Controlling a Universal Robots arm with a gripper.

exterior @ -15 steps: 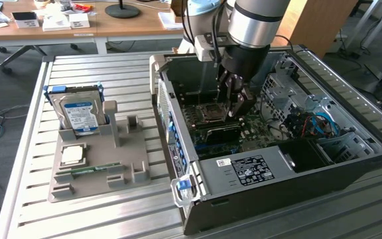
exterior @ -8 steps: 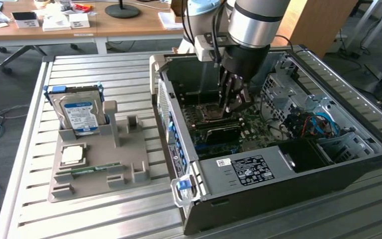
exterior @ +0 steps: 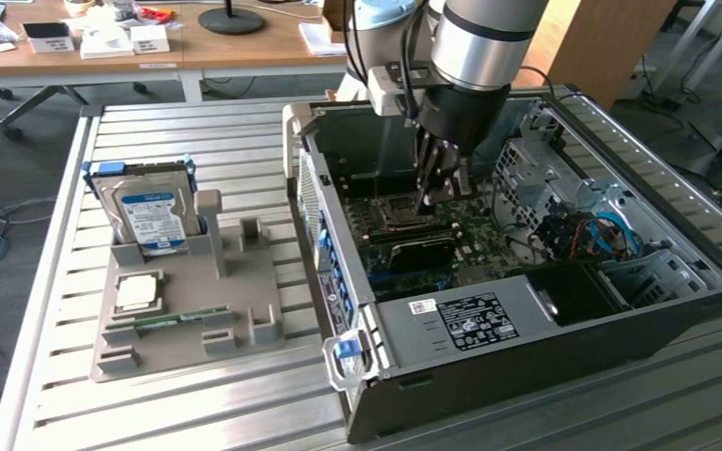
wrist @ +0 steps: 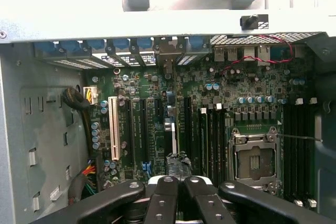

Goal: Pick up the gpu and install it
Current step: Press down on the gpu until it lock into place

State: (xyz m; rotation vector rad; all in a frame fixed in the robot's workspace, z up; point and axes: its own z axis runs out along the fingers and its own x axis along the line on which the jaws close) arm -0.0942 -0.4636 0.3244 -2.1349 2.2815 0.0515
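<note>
The gpu point(wrist: 170, 129) appears edge-on as a thin pale strip. It stands upright among the expansion slots of the motherboard point(wrist: 210, 103), its end toward the case's rear slot openings. My gripper point(wrist: 178, 182) hangs right over the card's near end, its black fingers point(wrist: 164, 198) pressed together with nothing between them. Whether the tips touch the card's dark top I cannot tell. In the exterior view my gripper point(exterior: 436, 199) reaches down into the open computer case point(exterior: 699, 254), just above the board beside the processor socket point(exterior: 393, 211).
On the slatted table at the exterior view's left, a grey parts holder point(exterior: 180, 329) carries a hard drive point(exterior: 150, 211), a processor chip point(exterior: 135, 293) and a memory stick point(exterior: 173, 321). The case walls, a drive cage point(exterior: 549, 169) and cables point(exterior: 600, 235) surround the arm.
</note>
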